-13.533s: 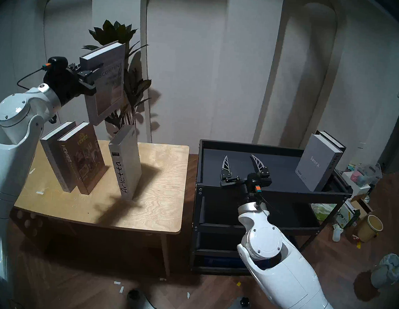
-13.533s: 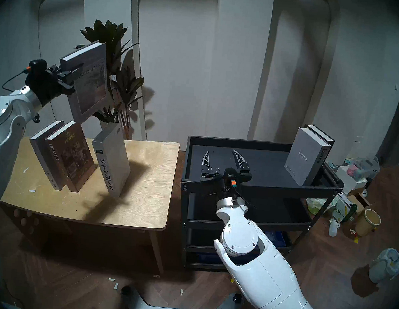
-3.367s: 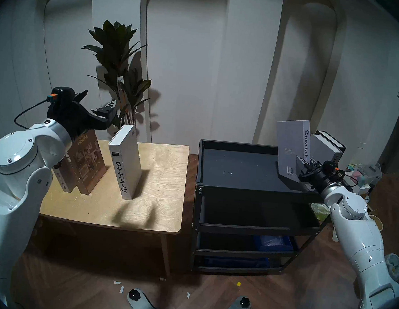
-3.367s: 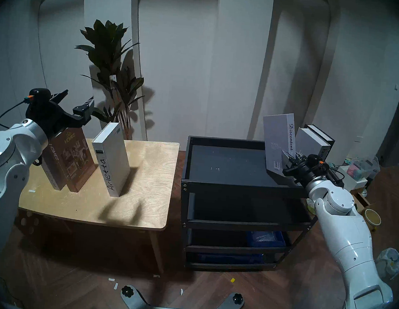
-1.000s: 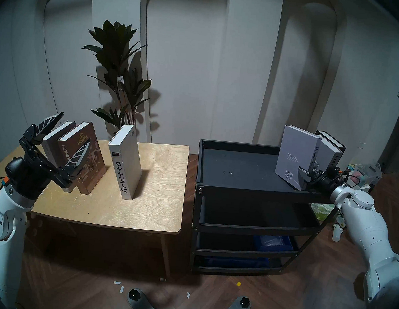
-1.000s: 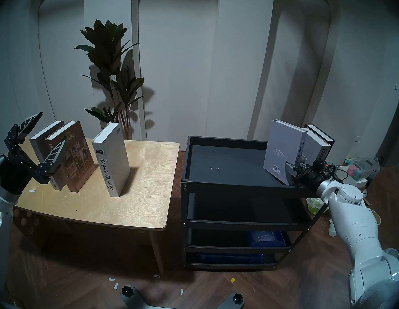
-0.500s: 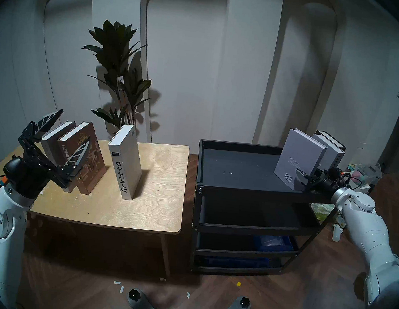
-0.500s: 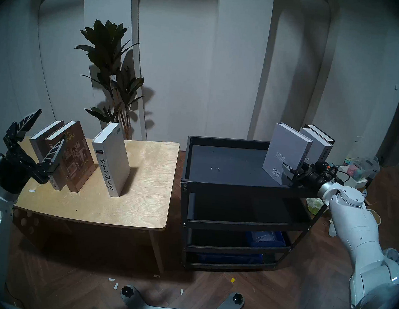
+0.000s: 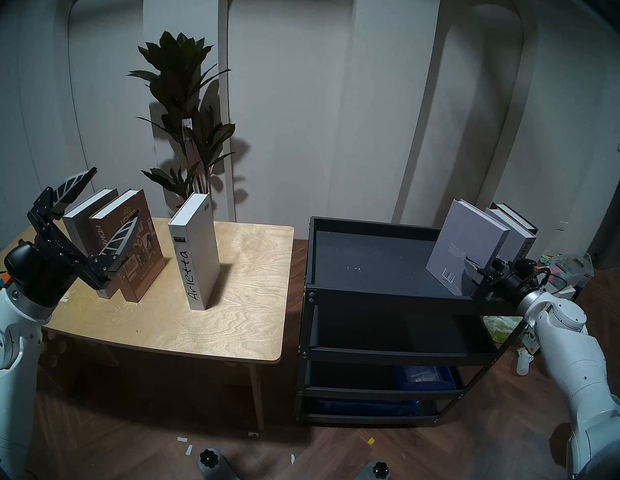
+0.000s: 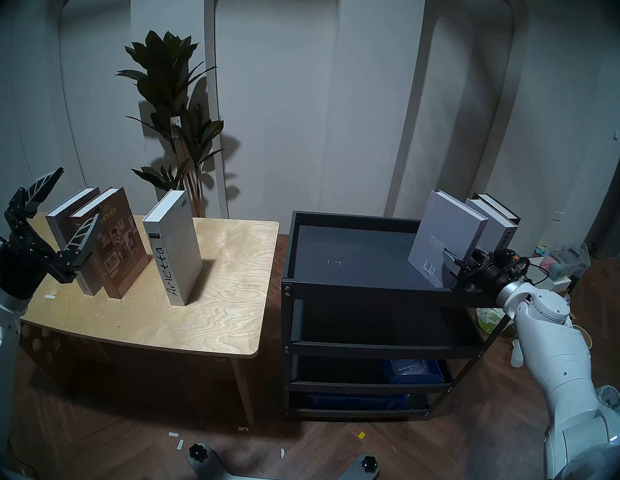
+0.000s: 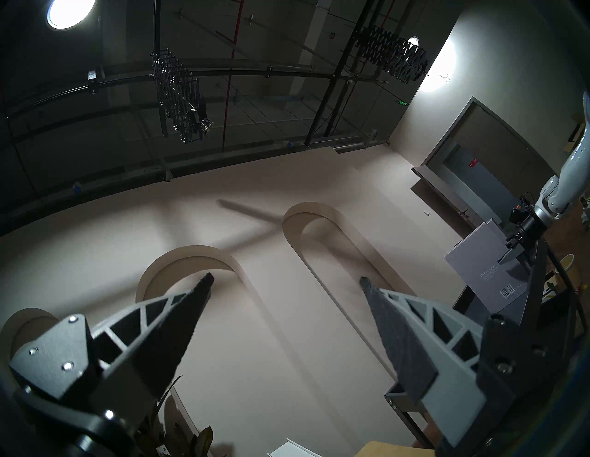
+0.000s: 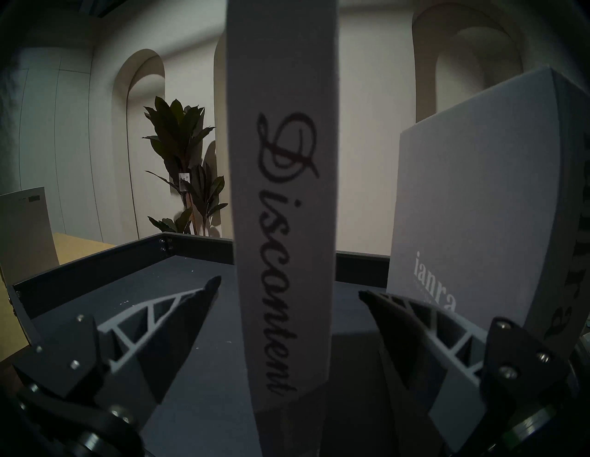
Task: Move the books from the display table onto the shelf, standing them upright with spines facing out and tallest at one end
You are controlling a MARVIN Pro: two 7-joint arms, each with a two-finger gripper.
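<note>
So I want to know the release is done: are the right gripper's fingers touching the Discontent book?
Apart. The right wrist view shows the fingers spread on either side of the Discontent book, with dark shelf visible between each and the spine.

The display table (image 9: pixel 241 325) is carrying three upright books: a grey hardcover (image 9: pixel 78 221), the brown "HOMES" (image 9: pixel 139 252) touching it, and the white "Arletta" (image 9: pixel 199 254) standing apart. The black shelf (image 9: pixel 367 295) is bearing "Discontent" (image 9: pixel 461 247), "ianra" (image 9: pixel 518 237) and a dark-covered volume (image 9: pixel 516 214) on its top tray; a blue item, possibly a bin (image 9: pixel 423 376), is sitting lower down.
</note>
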